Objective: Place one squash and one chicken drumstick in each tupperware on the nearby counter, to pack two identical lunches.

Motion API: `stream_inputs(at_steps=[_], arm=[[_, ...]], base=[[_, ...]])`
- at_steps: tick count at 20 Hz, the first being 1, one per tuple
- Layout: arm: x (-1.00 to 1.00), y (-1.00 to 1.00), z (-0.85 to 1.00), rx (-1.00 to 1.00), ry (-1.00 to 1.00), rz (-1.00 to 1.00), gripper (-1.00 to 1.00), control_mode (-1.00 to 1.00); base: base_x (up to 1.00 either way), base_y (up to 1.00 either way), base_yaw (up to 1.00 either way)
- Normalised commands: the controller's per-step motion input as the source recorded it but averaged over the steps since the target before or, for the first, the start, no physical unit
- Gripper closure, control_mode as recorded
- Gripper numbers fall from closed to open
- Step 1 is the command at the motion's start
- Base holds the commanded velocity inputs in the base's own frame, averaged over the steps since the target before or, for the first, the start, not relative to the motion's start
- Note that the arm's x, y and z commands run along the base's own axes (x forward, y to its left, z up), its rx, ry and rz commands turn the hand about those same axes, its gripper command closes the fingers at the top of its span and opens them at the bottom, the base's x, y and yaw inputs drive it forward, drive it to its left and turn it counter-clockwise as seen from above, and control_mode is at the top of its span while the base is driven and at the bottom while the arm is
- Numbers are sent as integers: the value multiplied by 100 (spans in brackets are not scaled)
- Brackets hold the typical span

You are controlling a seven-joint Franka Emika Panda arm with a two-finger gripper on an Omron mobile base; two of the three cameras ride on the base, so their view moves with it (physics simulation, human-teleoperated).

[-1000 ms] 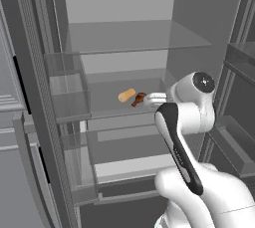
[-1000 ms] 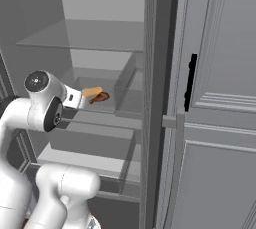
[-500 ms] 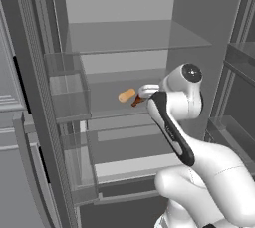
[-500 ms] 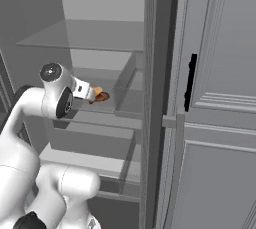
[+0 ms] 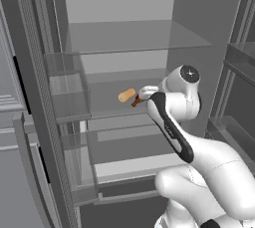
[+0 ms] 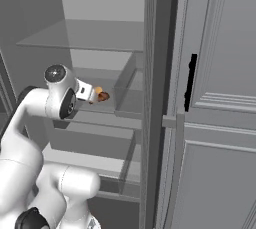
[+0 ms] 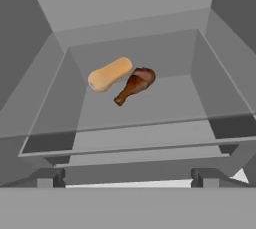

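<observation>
One squash point(image 7: 110, 74) and one drumstick point(image 7: 134, 85) on shelf point(image 7: 165, 98), nearly touching; gripper point(image 7: 127, 177) jaws spread wide, holding nothing; fingertips cut off.

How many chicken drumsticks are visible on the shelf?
1. The chicken drumstick lies on the glass shelf, beside the squash. Others may be hidden elsewhere.

Squash point(image 7: 110, 74) beside drumstick point(image 7: 134, 85), nearly touching, both on shelf point(image 7: 165, 98).

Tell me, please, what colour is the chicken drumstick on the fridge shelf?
Dark reddish brown; the drumstick shows best in the hand view.
</observation>
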Motion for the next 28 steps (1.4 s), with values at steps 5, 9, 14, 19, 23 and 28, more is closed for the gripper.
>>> stream_inputs(at_steps=[5,9,14,19,23,28], arm=[[22,-8,-6,0,0,0,-100,-100],[15,-1,-1,0,0,0,-100,-100],[14,-2,-14,1,0,0,-100,-100],[32,-7,-17,0,0,0,-100,-100],[42,-5,-19,0,0,0,-100,-100],[46,0,-26,0,0,0,-100,-100]], base=[[0,0,0],[0,0,0],[0,0,0],[0,0,0],[0,0,0],[0,0,0]])
